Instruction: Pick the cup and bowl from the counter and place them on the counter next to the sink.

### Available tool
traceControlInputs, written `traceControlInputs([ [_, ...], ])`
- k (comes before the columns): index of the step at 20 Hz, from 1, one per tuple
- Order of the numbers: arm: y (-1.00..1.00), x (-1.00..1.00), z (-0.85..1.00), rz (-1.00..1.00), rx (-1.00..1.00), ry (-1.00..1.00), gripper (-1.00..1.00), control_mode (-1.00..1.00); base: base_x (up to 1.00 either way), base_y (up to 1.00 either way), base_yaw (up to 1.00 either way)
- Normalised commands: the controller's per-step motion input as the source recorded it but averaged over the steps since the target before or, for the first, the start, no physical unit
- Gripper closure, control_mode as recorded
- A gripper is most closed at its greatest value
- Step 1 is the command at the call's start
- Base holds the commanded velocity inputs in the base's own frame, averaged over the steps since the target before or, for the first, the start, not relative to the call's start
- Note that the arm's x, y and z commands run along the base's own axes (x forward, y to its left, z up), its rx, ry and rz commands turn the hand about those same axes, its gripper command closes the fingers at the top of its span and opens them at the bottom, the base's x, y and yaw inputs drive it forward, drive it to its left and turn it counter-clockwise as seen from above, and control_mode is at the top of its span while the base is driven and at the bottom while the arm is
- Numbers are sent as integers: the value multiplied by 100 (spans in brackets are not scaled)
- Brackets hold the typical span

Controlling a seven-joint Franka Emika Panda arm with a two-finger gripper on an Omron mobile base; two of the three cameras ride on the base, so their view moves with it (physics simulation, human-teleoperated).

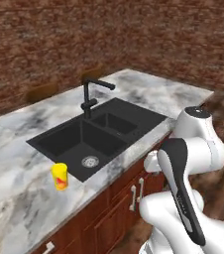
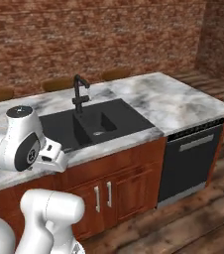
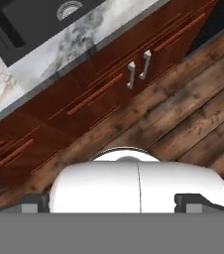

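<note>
Currently the small yellow tumbler with a red-orange blotch (image 1: pixel 60 176) stands upright on the white grey-veined marble counter (image 1: pixel 15 198), just beside the front left corner of the black double-basin sink (image 1: pixel 84 141), at about 8 o'clock from its round steel drain (image 1: pixel 89 160) in the left base view. The black angular faucet (image 1: pixel 91 96) sits at the sink's 12 o'clock edge. In the hand view the two-finger gripper (image 3: pixel 113 204) points down at reddish-brown cabinet doors (image 3: pixel 109 84) and wood plank floor (image 3: pixel 193 124); its dark fingertips (image 3: pixel 196 202) sit far apart, jaws spread wide, nothing between them. A black dishwasher front (image 2: pixel 191 163) is at 3 o'clock of the cabinets in the right base view. No readable writing or labels anywhere.
</note>
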Motion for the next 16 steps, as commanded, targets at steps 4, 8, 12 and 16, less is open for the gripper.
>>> traceControlInputs([
  [4, 0, 0, 0, 0, 0, 0, -100, 100, 25, -25, -80],
  [8, 0, 0, 0, 0, 0, 0, -100, 100, 26, -28, -79],
  [12, 0, 0, 0, 0, 0, 0, -100, 100, 22, -26, -79],
  [16, 0, 0, 0, 0, 0, 0, -100, 100, 18, -23, -78],
])
